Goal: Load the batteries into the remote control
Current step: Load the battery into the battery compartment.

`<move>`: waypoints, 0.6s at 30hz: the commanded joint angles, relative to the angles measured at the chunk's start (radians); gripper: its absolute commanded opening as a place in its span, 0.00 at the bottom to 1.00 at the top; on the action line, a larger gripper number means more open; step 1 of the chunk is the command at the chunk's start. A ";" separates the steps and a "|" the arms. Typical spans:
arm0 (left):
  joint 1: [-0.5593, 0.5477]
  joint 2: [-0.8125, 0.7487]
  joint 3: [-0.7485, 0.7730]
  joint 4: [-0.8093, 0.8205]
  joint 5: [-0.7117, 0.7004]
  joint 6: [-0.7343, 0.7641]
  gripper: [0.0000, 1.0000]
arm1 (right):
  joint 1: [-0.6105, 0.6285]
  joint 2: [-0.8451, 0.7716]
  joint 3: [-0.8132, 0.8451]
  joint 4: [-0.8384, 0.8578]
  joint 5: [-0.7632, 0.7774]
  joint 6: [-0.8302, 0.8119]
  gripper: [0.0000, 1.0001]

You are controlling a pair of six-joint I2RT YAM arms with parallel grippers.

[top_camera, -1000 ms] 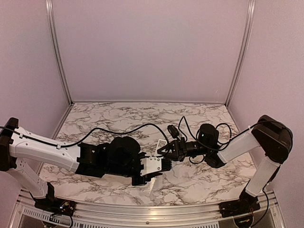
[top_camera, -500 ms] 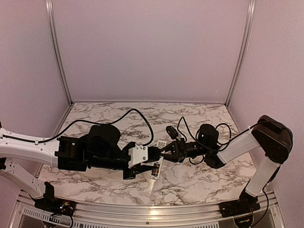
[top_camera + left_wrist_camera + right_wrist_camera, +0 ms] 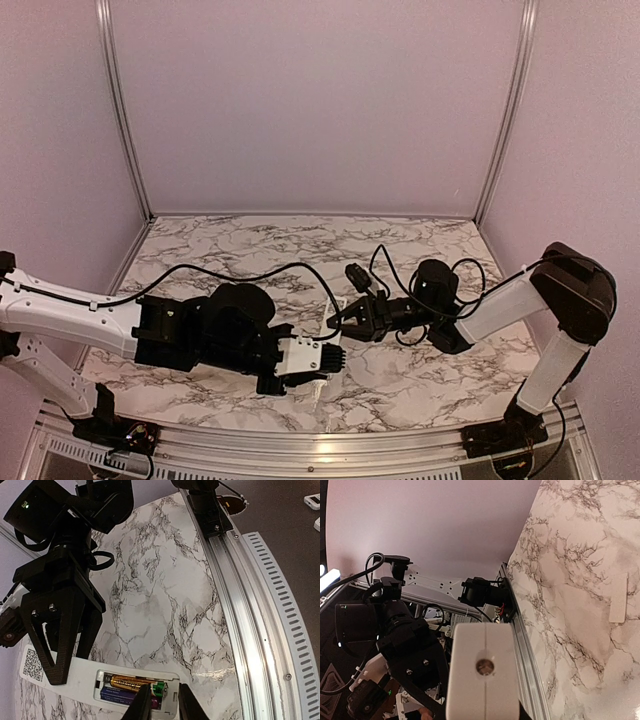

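Note:
The white remote control [image 3: 75,680] is held back side up well above the table, its compartment open. The golden battery [image 3: 125,682] and the dark battery [image 3: 117,695] lie side by side in it. My left gripper [image 3: 164,705] is over the compartment's end, fingers slightly apart and straddling the golden battery's green tip. My right gripper [image 3: 62,652] is shut on the remote's far end by the QR label. The remote's end face [image 3: 482,667] fills the lower middle of the right wrist view. From above, the left gripper [image 3: 336,353] meets the right gripper [image 3: 340,320] over the remote [image 3: 337,302].
A small flat white piece [image 3: 618,605] lies on the marble table [image 3: 420,370]; from above it is hidden under the left arm. The aluminium rail [image 3: 250,605] runs along the table's near edge. Both arms crowd the table's middle front.
Half a second ago my left arm had drawn back to the left, baring the remote. Now its fingers are back over the compartment. The right gripper has barely moved.

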 commanded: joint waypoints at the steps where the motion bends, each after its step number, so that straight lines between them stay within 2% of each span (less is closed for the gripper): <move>1: -0.011 0.028 0.006 -0.037 -0.032 0.015 0.20 | 0.016 0.001 0.039 -0.005 -0.008 -0.013 0.00; 10: -0.011 0.044 0.011 -0.044 -0.087 0.016 0.16 | 0.019 0.001 0.045 -0.009 -0.010 -0.014 0.00; 18: -0.011 0.037 0.013 -0.037 -0.100 0.012 0.17 | 0.019 0.001 0.044 -0.011 -0.007 -0.016 0.00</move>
